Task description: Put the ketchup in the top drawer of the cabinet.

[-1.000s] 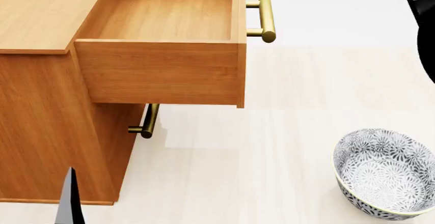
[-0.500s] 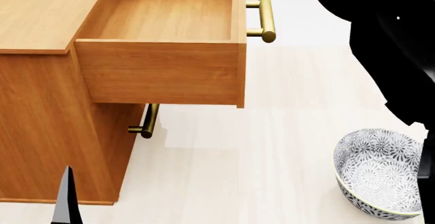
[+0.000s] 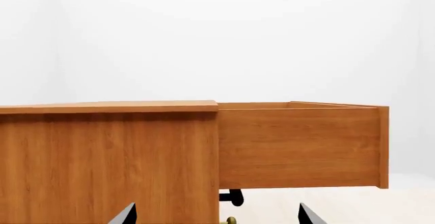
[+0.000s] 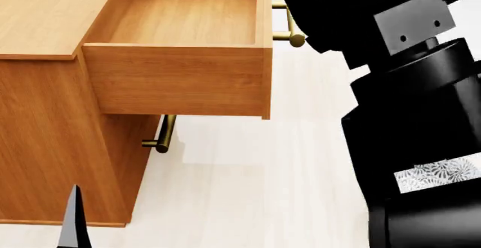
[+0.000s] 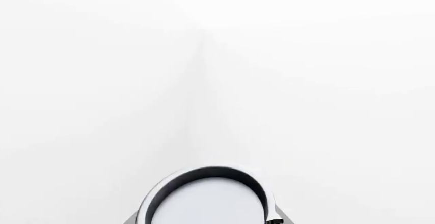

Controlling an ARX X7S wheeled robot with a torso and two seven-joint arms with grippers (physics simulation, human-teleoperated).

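Observation:
The cabinet [image 4: 45, 146] fills the left of the head view, with its top drawer [image 4: 177, 79] pulled out and nothing inside. In the left wrist view the cabinet [image 3: 109, 163] and the drawer [image 3: 299, 147] show side-on. The ketchup [image 5: 207, 201] shows only as a round silver lid with a dark rim, sitting between the tips of my right gripper [image 5: 204, 222], which is shut on it against a blank white background. My black right arm [image 4: 406, 107] hangs beside the drawer front. My left gripper [image 3: 216, 218] is open and holds nothing, low in front of the cabinet.
The drawer's brass handle [image 4: 294, 38] is partly hidden by the right arm. The lower drawer's handle [image 4: 161, 135] sticks out under the open drawer. A strip of the patterned bowl [image 4: 440, 175] shows behind the arm. One left finger [image 4: 75, 225] rises at the near edge.
My right arm has swung in from the right edge across the head view and now covers the bowl and part of the drawer handle. The left finger has barely shifted.

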